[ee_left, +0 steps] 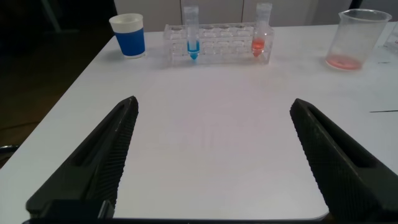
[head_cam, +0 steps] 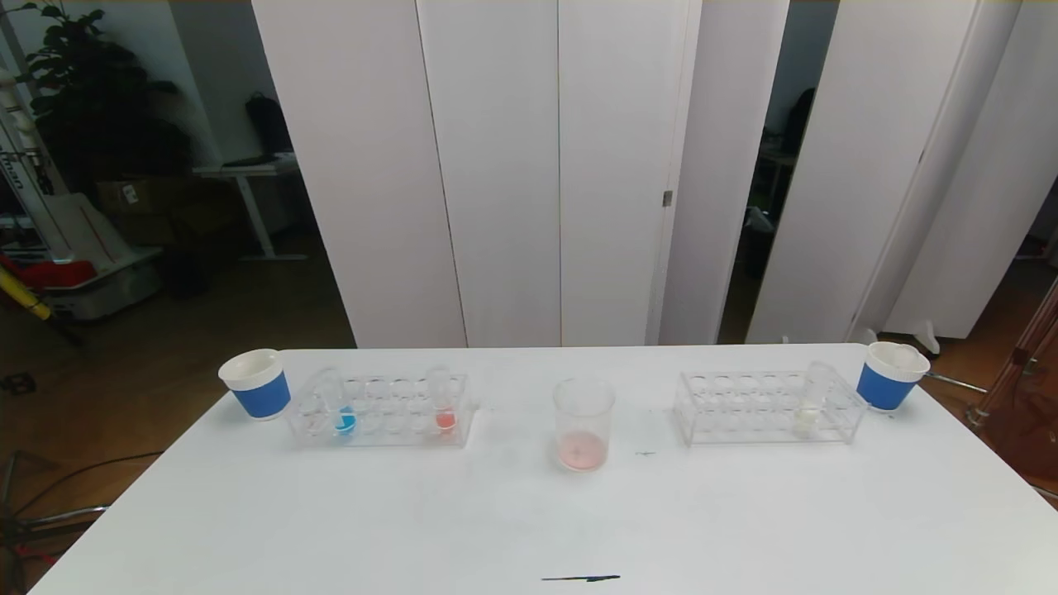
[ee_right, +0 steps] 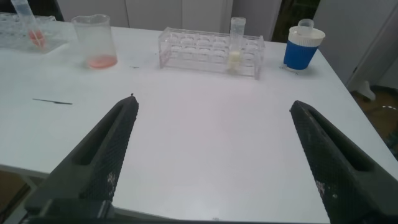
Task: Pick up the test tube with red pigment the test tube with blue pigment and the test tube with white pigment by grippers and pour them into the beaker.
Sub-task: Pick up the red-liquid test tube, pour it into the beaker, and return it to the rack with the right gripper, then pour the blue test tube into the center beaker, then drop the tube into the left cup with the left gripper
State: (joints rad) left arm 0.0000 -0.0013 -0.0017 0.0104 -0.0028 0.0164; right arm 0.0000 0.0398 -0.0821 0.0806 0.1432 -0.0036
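The test tube with blue pigment (head_cam: 345,411) stands upright at the left of the left rack (head_cam: 380,409); the test tube with red pigment (head_cam: 444,405) stands at that rack's right. The beaker (head_cam: 583,424), centre, holds a red film. The test tube with white pigment (head_cam: 808,405) stands in the right rack (head_cam: 764,405). Tubes are likely light, slick and fragile: grip the upper wall, above the liquid. The left gripper (ee_left: 211,162) and right gripper (ee_right: 214,162) hang open at the near edge, well apart from all tubes.

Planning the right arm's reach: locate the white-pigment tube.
The slim clear test tube with cream-white pigment stands in the clear right-hand rack, head view, near its right end beside the blue-banded paper cup.
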